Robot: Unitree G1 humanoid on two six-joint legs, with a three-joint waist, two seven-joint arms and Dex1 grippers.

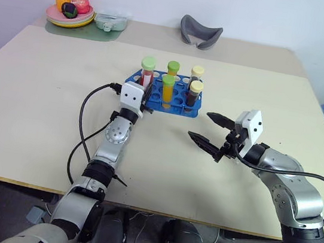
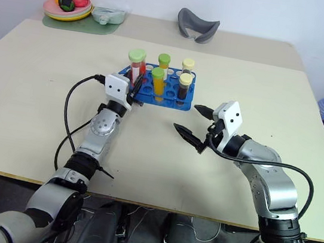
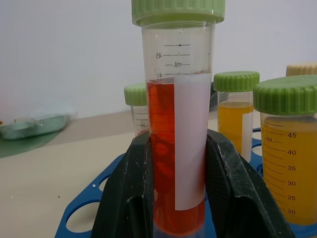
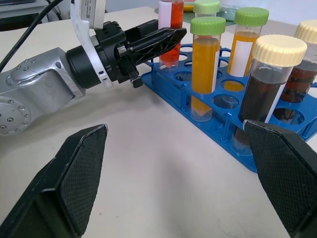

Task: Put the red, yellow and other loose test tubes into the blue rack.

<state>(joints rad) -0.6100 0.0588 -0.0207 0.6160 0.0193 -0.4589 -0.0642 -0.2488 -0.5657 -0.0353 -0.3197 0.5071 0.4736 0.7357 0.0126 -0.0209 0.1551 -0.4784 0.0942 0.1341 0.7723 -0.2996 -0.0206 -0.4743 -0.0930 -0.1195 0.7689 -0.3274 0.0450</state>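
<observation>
The blue rack (image 1: 179, 100) stands at the table's middle with several capped test tubes upright in it, yellow-orange (image 1: 167, 91) and dark brown (image 1: 195, 95) among them. My left gripper (image 1: 146, 95) is at the rack's left end, shut on the red test tube (image 3: 166, 148), which has a pale green cap and stands upright over the holes. Its tip shows below the fingers (image 3: 124, 198), at the rack's top. My right gripper (image 1: 199, 125) hangs open and empty just right of the rack, its fingers pointing towards the rack.
At the back left, a plate (image 1: 69, 19) of toy food and a pale green container (image 1: 110, 22) rest on a green mat. A grey curved object (image 1: 200, 31) lies at the back middle. Bare tabletop surrounds the rack.
</observation>
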